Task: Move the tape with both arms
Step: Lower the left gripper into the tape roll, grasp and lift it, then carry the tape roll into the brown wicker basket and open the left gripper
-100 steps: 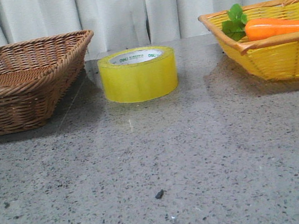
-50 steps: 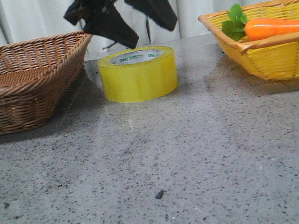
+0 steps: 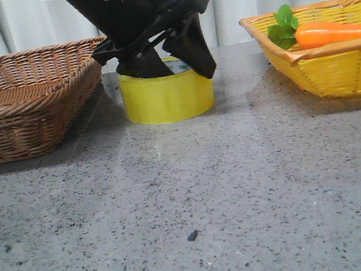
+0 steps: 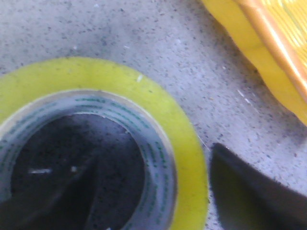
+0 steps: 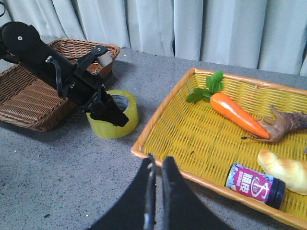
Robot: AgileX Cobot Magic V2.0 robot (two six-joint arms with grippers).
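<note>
The yellow tape roll [image 3: 161, 101] stands flat on the grey table between two baskets. My left gripper [image 3: 180, 67] is open and down over it: one finger reaches into the whitish core, and the other finger [image 3: 194, 51] is outside the roll's right wall. In the left wrist view the roll's yellow wall [image 4: 187, 143] lies between the fingers of the left gripper [image 4: 153, 206], and the outer finger [image 4: 254, 196] stands apart from it. My right gripper [image 5: 156, 165] is shut and empty, above the table beside the yellow basket and away from the tape [image 5: 112, 125].
A brown wicker basket [image 3: 17, 99] stands left of the tape. A yellow wicker basket [image 3: 342, 68] stands on the right and holds a toy carrot [image 3: 336, 32]; the right wrist view also shows a small can [image 5: 254, 184] in it. Curtains hang behind the table.
My left arm was out of view earlier. It has come down from above and now straddles the tape's right wall. The tape has not moved.
</note>
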